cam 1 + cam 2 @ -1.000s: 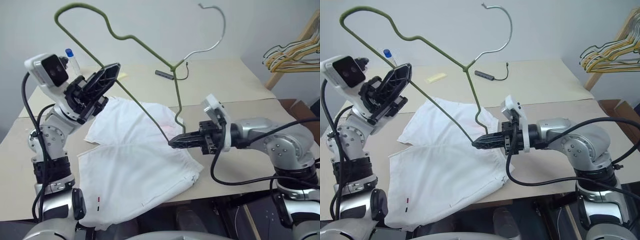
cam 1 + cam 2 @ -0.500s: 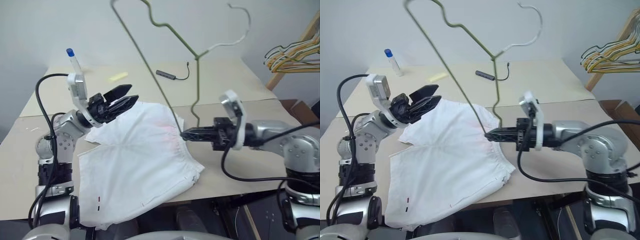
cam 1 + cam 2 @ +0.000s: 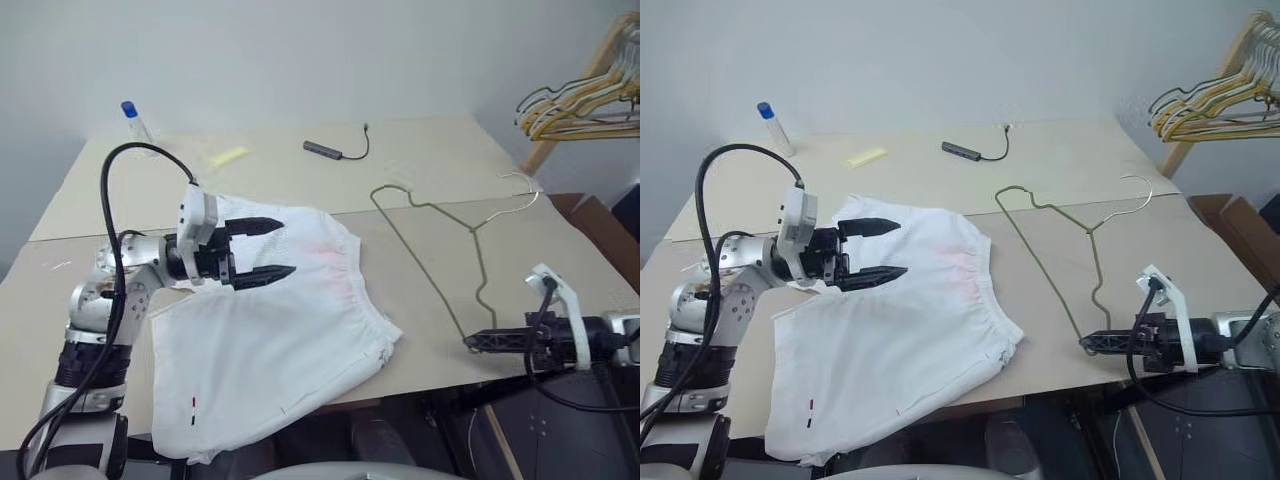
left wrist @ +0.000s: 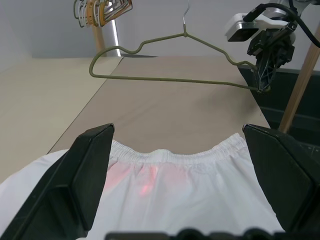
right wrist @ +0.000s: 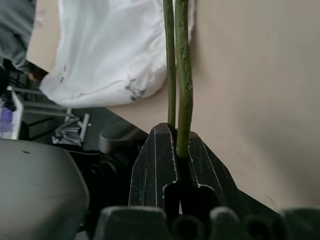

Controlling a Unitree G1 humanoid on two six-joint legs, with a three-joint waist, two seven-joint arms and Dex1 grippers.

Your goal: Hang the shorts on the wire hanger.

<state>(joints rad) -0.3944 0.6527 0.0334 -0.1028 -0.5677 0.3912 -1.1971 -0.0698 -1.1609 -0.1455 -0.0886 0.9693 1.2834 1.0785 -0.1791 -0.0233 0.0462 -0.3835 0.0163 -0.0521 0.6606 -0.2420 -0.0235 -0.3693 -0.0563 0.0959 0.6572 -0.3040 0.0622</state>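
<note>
**next: take the waistband cleanly, keep the hanger steady**

my left gripper hovers just above the white cloth shorts with the gathered elastic waistband, jaws spread wide and holding nothing, pointing toward the waistband side. the shorts lie flat on the beige surface, their hem end hanging over the near edge. my right gripper has its jaws clenched on one corner of the thin grey-green wire hanger, which lies out over the surface to the right of the shorts, apart from them.

i judge the step in hand is gripping the shorts. i'd lower the left jaws onto the waistband edge, pinching the top layer only so the waist opens. i'd keep the right grip firm, since thin wire could twist. i'd avoid dragging cloth toward the edge, where the overhang could pull it off.
</note>
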